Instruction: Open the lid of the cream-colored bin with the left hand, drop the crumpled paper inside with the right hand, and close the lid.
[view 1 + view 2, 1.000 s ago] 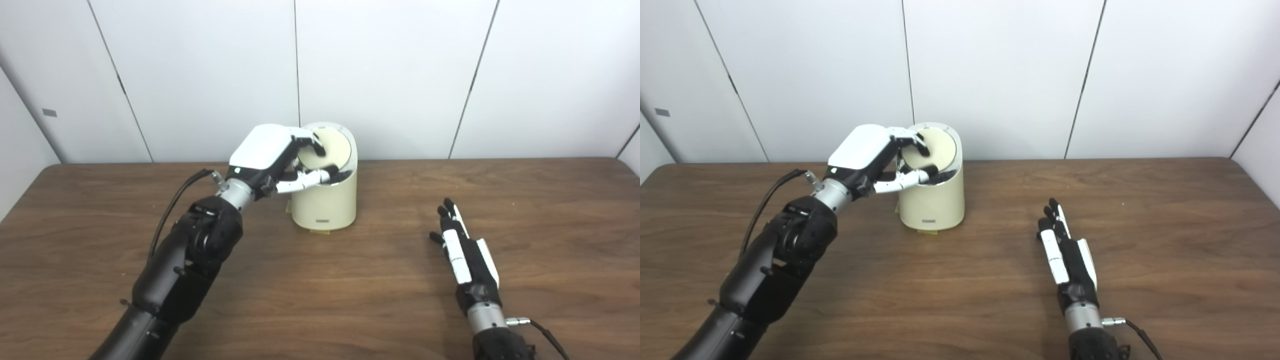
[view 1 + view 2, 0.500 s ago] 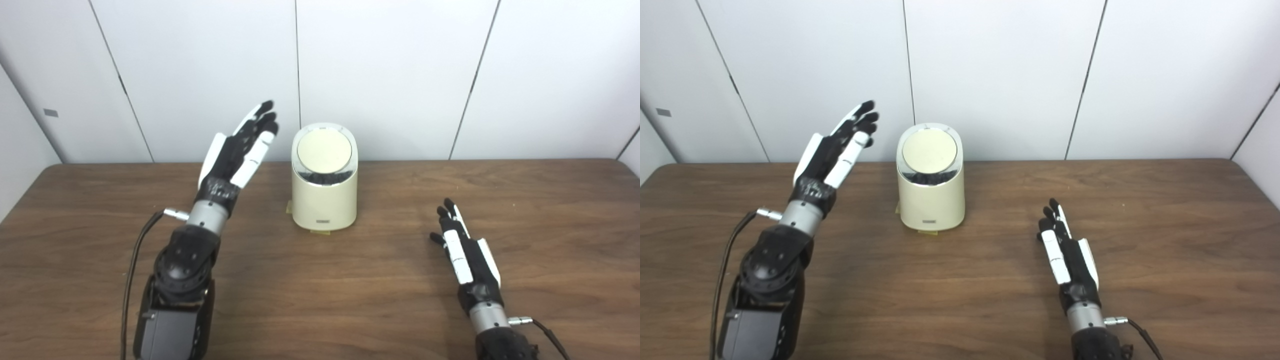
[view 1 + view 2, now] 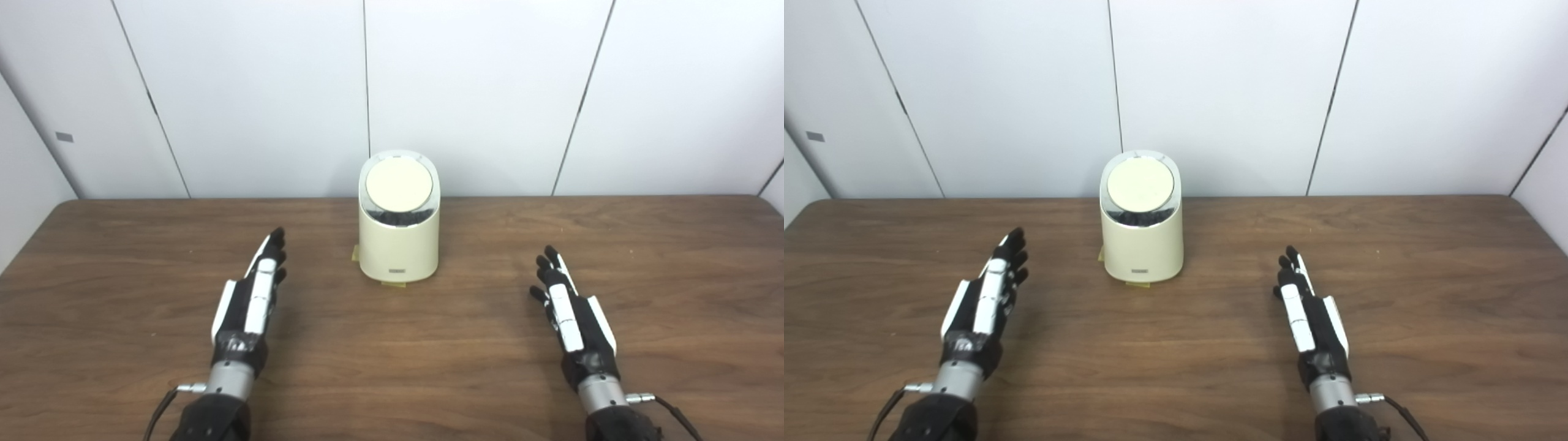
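- The big brown table [image 3: 392,367] fills the bottom of the view, with a white wall behind it.
- The cream-colored bin [image 3: 399,245] stands upright at the back middle of the table, near the wall. It is between the two hands and well apart from both.
- The round lid [image 3: 398,184] sits on top of the bin. It looks down, or nearly down; a dark strip shows under its front edge, so I cannot tell if it is all the way shut.
- The left hand [image 3: 248,303] lies low over the table on the left. It is flat, its fingers are straight, and it holds nothing.
- The right hand [image 3: 572,309] lies the same way on the right, flat and empty.
- I see no crumpled paper on the table. It may be inside the bin, but I cannot see in there.
- I think the job is at its end. To do this part well, both hands should keep off the bin so it does not tip. If the lid is up a bit, the left hand should press it softly from the top.
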`<state>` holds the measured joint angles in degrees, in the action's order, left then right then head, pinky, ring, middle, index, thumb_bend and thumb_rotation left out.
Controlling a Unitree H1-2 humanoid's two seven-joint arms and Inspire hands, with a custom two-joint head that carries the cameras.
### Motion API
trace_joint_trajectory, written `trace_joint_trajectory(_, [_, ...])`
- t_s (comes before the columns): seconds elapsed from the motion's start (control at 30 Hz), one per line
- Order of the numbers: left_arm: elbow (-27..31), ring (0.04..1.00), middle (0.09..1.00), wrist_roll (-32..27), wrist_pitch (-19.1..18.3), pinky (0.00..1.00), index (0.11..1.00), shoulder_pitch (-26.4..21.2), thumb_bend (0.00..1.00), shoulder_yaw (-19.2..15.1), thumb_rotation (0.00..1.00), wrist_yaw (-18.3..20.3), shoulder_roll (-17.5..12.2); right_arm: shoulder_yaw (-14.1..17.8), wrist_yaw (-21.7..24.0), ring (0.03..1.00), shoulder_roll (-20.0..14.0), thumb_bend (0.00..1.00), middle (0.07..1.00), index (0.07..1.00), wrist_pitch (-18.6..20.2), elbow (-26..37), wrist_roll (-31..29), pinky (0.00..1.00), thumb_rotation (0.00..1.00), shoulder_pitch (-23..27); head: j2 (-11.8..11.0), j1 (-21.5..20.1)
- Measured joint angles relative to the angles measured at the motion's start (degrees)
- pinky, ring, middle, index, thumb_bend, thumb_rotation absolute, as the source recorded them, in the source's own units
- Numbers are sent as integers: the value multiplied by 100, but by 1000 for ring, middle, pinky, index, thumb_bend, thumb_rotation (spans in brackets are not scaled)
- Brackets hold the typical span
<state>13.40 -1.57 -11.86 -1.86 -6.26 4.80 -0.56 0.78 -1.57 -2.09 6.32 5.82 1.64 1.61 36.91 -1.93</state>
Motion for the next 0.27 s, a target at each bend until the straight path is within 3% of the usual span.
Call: trace_joint_trajectory(0.27, [-173,1000,1000,-387,216,1000,1000,392,473,-128,1000,4,-70,222,2,989,137,595,961,973,7,191,-553,999,939,-89,18,-53])
